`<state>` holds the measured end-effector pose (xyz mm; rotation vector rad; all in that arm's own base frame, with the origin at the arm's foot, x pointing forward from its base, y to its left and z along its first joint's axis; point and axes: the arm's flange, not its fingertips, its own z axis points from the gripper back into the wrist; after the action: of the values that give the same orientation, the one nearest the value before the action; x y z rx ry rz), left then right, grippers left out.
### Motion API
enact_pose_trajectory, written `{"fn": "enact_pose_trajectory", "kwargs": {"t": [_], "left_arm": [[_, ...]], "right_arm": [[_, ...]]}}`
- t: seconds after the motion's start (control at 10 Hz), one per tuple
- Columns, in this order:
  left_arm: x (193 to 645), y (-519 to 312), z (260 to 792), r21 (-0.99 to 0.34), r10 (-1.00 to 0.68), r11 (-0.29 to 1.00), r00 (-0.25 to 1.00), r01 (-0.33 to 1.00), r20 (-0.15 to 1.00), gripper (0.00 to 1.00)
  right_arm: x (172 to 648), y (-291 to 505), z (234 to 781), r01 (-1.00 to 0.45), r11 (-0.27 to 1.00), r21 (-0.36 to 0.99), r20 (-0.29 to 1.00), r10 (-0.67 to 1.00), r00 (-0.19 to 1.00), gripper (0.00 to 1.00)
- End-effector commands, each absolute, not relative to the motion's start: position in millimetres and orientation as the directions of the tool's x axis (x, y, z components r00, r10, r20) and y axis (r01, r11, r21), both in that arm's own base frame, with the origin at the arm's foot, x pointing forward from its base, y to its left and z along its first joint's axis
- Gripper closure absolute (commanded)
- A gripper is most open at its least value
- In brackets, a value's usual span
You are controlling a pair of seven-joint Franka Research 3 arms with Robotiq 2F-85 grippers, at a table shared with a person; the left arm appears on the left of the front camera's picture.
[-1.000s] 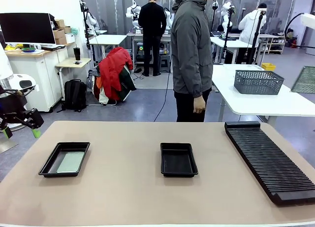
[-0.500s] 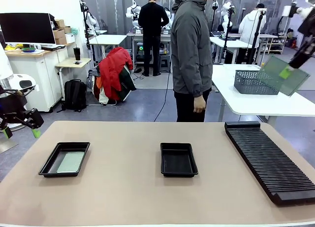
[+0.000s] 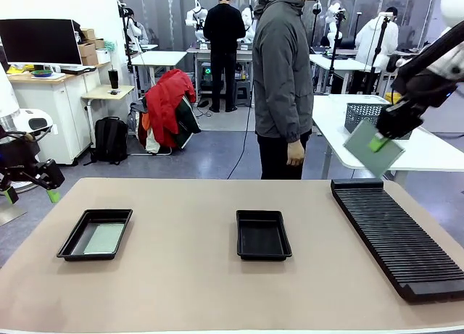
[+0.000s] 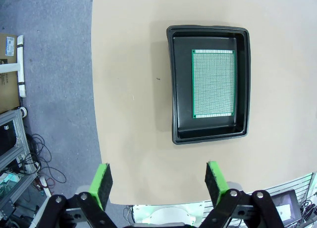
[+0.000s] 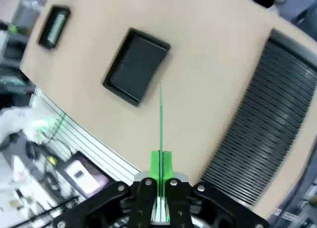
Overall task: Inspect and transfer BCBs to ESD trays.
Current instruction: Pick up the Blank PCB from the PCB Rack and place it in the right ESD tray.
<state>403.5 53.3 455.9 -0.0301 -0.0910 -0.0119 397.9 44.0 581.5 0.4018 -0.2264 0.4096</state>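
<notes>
You are seeing right arm carrying BCB (image 3: 365, 151) aloft and tilted, up and well right of empty ESD tray (image 3: 264, 214). Board is probably being carried toward empty ESD tray. Right fingers (image 3: 377, 140) are clamping shut on board's edge. Second BCB (image 3: 105, 238) is lying flat in other ESD tray (image 3: 75, 240), well left of empty ESD tray. Left fingers (image 3: 52, 195) are hanging spread wide and gripping nothing, farther left of empty ESD tray, off tabletop (image 3: 181, 276).

floor: grey (image 3: 217, 156) | white tables (image 3: 428, 151) behind | monitor (image 3: 40, 40) on cabinet (image 3: 43, 113) left | red jacket (image 3: 168, 95) beside backpack (image 3: 110, 140)
</notes>
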Motion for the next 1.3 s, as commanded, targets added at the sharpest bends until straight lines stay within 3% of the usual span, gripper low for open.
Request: {"fn": "enact_pose_trajectory", "kwargs": {"t": [0.0,0.4,1.2], "left_arm": [[403,54,455,-0.03,-0.017,0.999,0.996,0.02,0.092,0.0],[403,54,455,-0.03,-0.017,0.999,0.996,0.02,0.092,0.0],[403,54,455,-0.03,-0.017,0.999,0.996,0.02,0.092,0.0]], "right_arm": [[398,74,550,-0.336,0.823,0.457,0.343,0.186,0.921,0.97],[407,119,485,-0.207,0.749,0.629,0.266,0.042,0.963,0.97],[441,180,354,-0.121,0.608,0.784,0.171,-0.024,0.985,0.97]]}}
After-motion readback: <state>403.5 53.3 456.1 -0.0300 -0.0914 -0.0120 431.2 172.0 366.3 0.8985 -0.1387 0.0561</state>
